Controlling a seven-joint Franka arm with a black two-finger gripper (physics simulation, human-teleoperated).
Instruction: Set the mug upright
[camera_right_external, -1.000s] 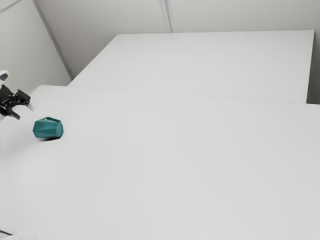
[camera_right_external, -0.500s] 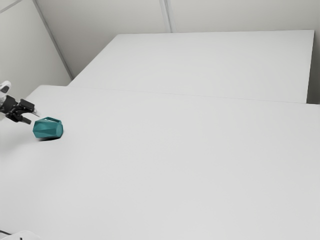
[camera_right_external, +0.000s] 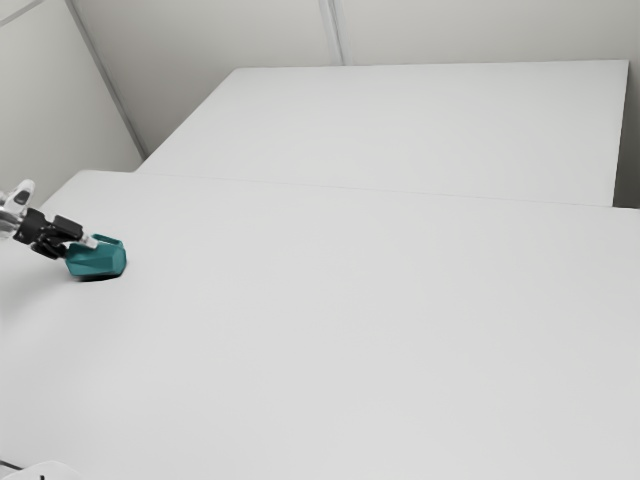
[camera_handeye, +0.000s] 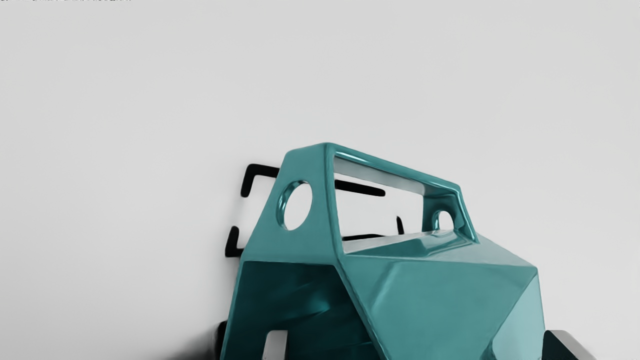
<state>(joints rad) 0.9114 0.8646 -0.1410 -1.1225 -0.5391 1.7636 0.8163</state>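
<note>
The mug (camera_handeye: 450, 300) is teal (darker inside), and the table (camera_right_external: 330, 320) plain pale grey.

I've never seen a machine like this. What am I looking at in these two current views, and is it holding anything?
The machine is a robot arm ending in a black gripper, a hand with two fingers. The exterior view comes from a camera at the arm's side, looking over the white table. The wrist view comes from a camera on the hand, so its fingertips appear along the bottom edge. On the table a teal mug lies on its side, handle upward. The fingers stand wide apart, one in front of the mug's dark opening, the other by its base, so it doesn't look gripped.
</note>
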